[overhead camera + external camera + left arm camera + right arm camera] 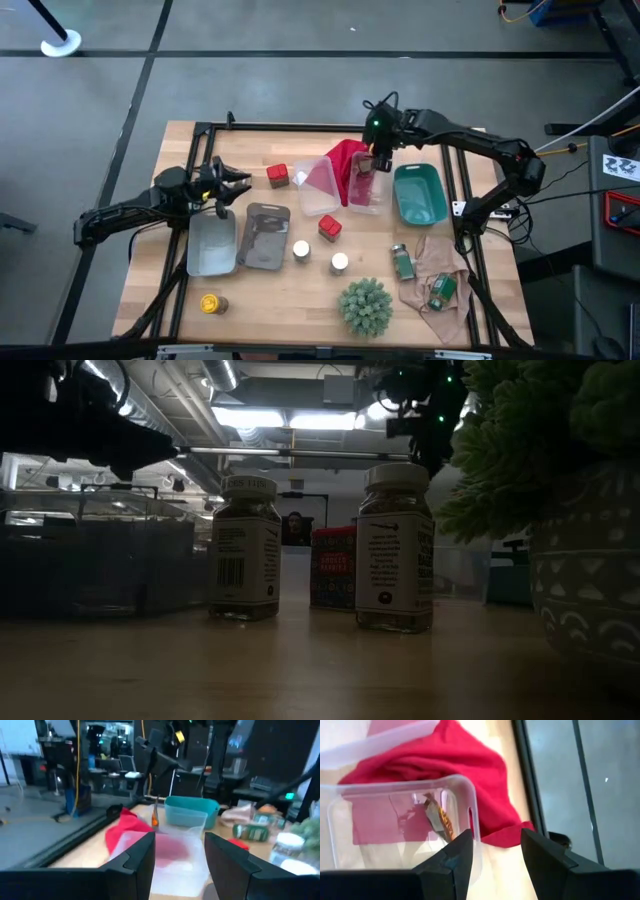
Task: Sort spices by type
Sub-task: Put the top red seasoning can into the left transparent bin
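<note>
My right gripper [378, 160] [492, 854] is open above the far end of a clear tub [366, 192] [400, 820] that lies on a red cloth [345, 155]. A brown-and-orange packet [437, 817] lies inside that tub. My left gripper [226, 190] [180, 857] is open, above the far end of two grey trays [212, 250]. Standing on the table are two red tins [277, 176] [330, 227], two white-topped jars [300, 250] [339, 262] [245, 550] [395, 550] and a yellow-capped jar [211, 303]. Two green-labelled jars [403, 263] [442, 290] lie near the right edge.
A second clear tub [320, 185] sits left of the first. A teal bin [420, 195] stands to the right of my right gripper. A spiky green plant [365, 305] is at the near edge, with a beige cloth [430, 270] under one green jar.
</note>
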Controlling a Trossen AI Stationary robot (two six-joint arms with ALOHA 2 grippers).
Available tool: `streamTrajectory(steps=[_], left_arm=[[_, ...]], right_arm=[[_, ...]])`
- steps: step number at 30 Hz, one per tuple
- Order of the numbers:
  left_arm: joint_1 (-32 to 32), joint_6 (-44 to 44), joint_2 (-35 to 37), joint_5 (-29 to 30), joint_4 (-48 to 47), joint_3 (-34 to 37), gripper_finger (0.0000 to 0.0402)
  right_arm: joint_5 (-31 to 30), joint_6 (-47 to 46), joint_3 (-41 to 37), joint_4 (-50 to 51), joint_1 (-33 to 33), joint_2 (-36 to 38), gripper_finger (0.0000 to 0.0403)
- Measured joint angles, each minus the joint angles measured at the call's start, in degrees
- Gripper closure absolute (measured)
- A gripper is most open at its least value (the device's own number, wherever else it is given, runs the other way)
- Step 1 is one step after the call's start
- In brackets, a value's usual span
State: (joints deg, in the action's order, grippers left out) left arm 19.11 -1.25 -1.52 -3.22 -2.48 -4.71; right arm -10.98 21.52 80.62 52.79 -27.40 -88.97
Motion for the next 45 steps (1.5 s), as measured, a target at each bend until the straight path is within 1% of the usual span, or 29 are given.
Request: streamTrajectory(steps=[3,7,11,16,20,24,27,31,34,37,41,45], left_arm=[[0.0,2.1,-0.5,2.04,-0.83,0.0,0.0247],[0.02,1.72,-3.0,7.19,-2.05,-0.03,0.0247],[0.04,0.14,-7.9,9.55,-1.4,-0.07,0.0247],[0.06,-2.5,-15.91,11.51,-1.31,-0.11,0.0247],[0.04,-2.85,-21.88,13.08,-0.33,-0.11,0.0247],[0.06,-3.9,-26.38,15.94,2.79,-0.11,0.0246],[0.25,-5.69,-29.04,16.54,4.68,-0.14,0.0244],[1.86,-7.63,-32.08,16.87,5.23,-0.16,0.0212],[2.74,-6.24,-32.85,17.03,5.37,-0.16,0.0188],[3.09,-4.34,-32.85,16.98,5.6,-0.16,0.0177],[3.78,-6.08,-33.19,17.0,6.67,-0.18,0.0164],[4.04,-4.61,-33.95,16.98,6.82,-0.18,0.015]], right_arm=[[0.0,0.0,2.2,0.37,0.0,0.02,0.0237],[0.02,0.0,4.55,0.34,0.0,0.07,0.0237],[0.19,-0.01,5.01,-0.25,0.0,0.09,0.0237],[2.14,-0.04,5.01,-0.26,0.0,0.09,0.0237],[3.22,-0.03,5.01,-0.28,0.0,0.07,0.0237],[3.26,-0.02,5.01,-0.28,0.0,0.07,0.0237],[3.28,-0.02,5.01,-0.28,0.0,0.06,0.0237],[3.28,-0.02,5.01,-0.3,0.0,0.04,0.0237],[3.08,-0.02,5.01,-0.11,0.0,0.04,0.0237],[3.04,-0.02,5.01,0.99,0.0,0.04,0.0237],[3.02,-0.02,5.01,1.65,0.0,0.04,0.0237],[3.02,0.0,5.01,1.56,0.0,0.35,0.0237]])
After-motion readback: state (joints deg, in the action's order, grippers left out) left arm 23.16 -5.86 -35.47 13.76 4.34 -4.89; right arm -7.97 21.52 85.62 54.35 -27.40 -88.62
